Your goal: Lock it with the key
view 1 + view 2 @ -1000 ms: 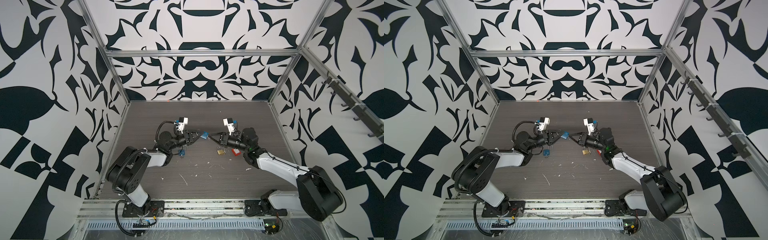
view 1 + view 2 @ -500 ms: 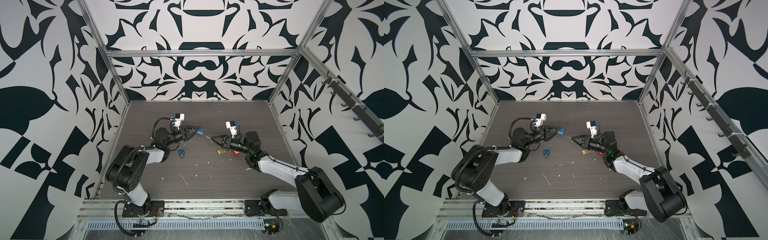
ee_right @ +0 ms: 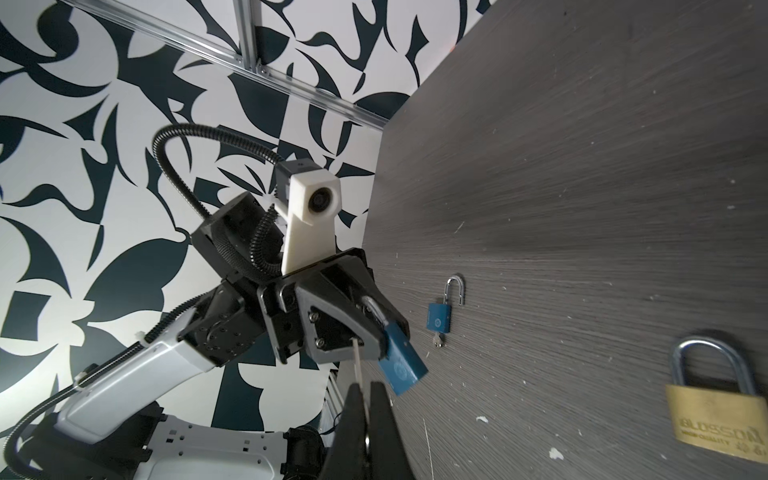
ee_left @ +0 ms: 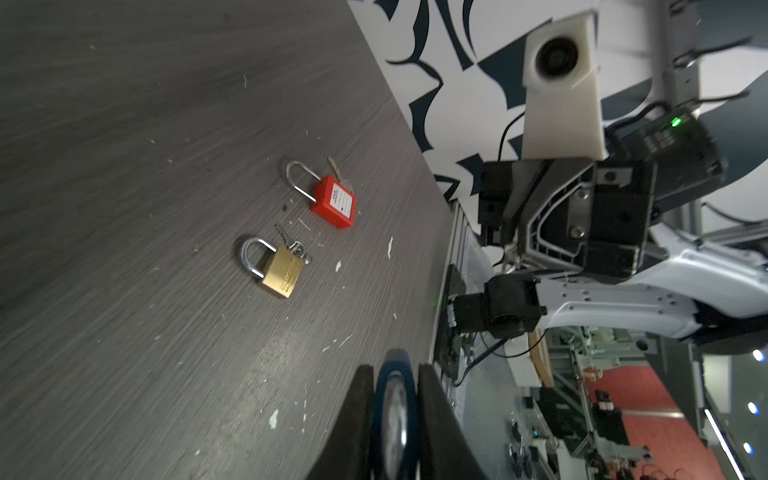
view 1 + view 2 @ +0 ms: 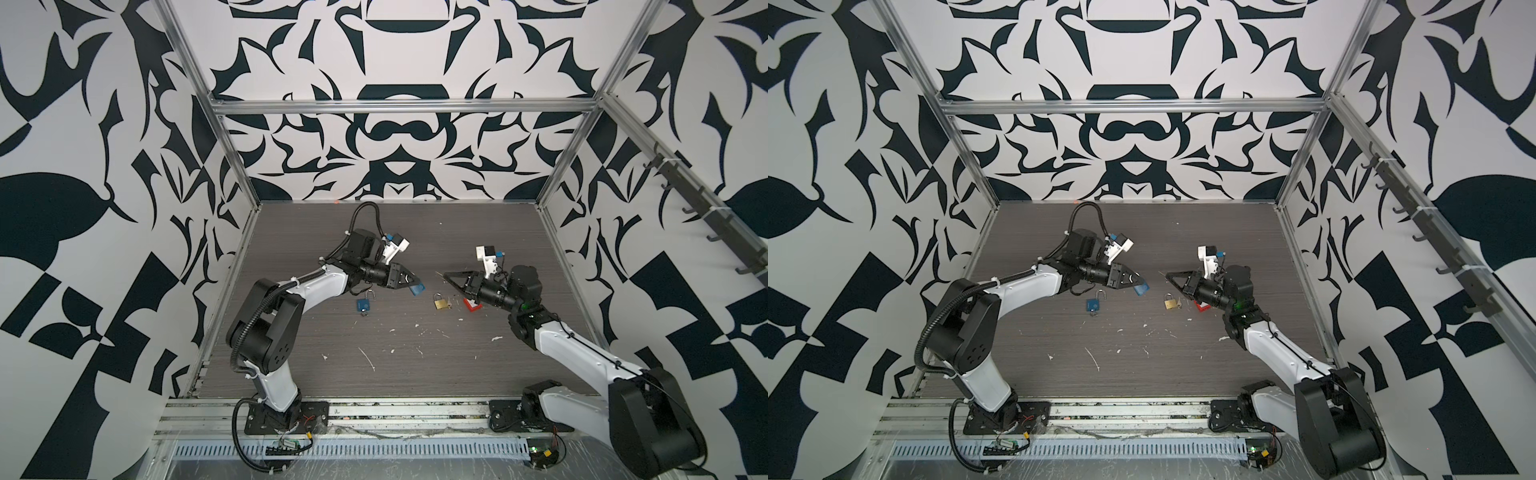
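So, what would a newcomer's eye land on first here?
The two grippers facing off above mid-table: the left gripper clamps a blue padlock in the air, the right gripper pinches a thin key. On the table lie an open-shackled blue lock, a brass padlock and a red padlock.

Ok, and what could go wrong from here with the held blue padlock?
1. The left fingers grip the blue padlock near its shackle end only; most of the body sticks out, tilted, so a push from the key may swivel it.
2. The right fingers pinch a thin piece, probably the key, by its end; it may twist or slip.
3. The red padlock and brass padlock lie near the right fingers; a low move could knock them.
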